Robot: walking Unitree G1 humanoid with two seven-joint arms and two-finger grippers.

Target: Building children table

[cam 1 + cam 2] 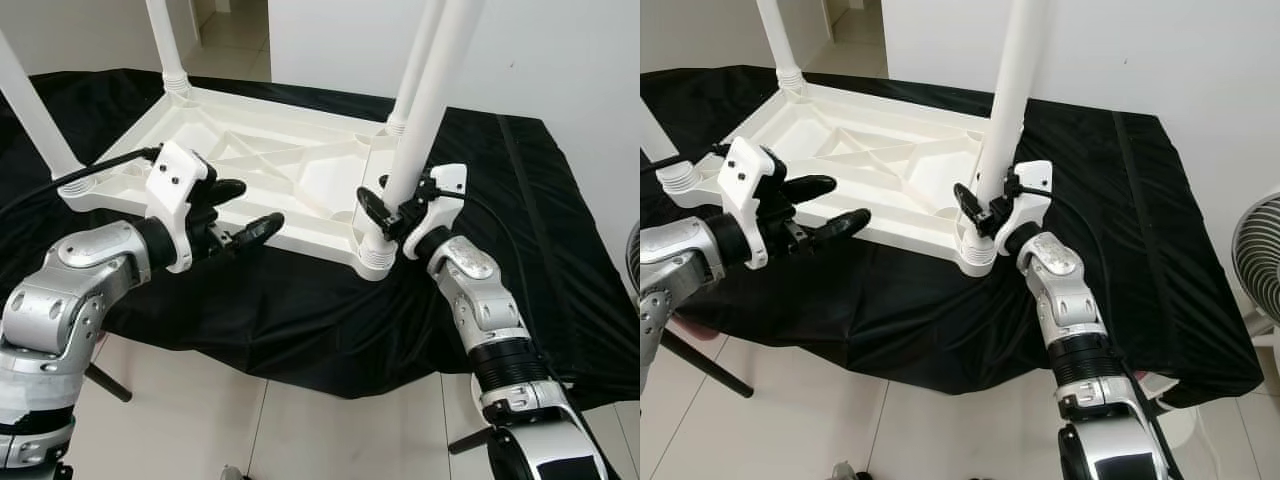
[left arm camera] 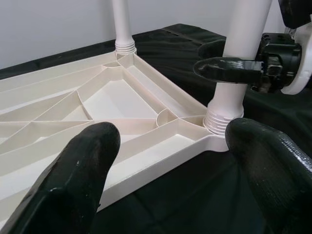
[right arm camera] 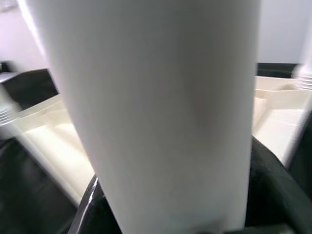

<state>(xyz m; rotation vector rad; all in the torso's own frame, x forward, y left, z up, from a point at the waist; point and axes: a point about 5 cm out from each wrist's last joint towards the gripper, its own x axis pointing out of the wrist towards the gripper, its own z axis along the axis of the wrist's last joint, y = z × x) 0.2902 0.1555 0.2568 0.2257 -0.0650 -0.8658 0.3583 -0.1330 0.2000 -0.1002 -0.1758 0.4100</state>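
Note:
A white plastic table top (image 1: 290, 190) lies upside down on a black cloth (image 1: 300, 310), with its legs pointing up. My right gripper (image 1: 385, 205) is shut on the near right leg (image 1: 435, 100), just above its threaded socket (image 2: 222, 119) at the table's corner. That leg (image 3: 161, 107) sits between the black fingers in the right wrist view. My left gripper (image 1: 258, 203) is open and hovers over the table's front edge, left of that corner, holding nothing. Its two fingers (image 2: 73, 180) frame the ribbed underside in the left wrist view.
Three more legs stand upright: far left (image 1: 165, 40), near left (image 1: 30, 110) and far right (image 1: 415, 60). The cloth hangs over the support's front edge onto pale floor tiles. A fan (image 1: 1255, 250) stands at the right, and a white wall is behind.

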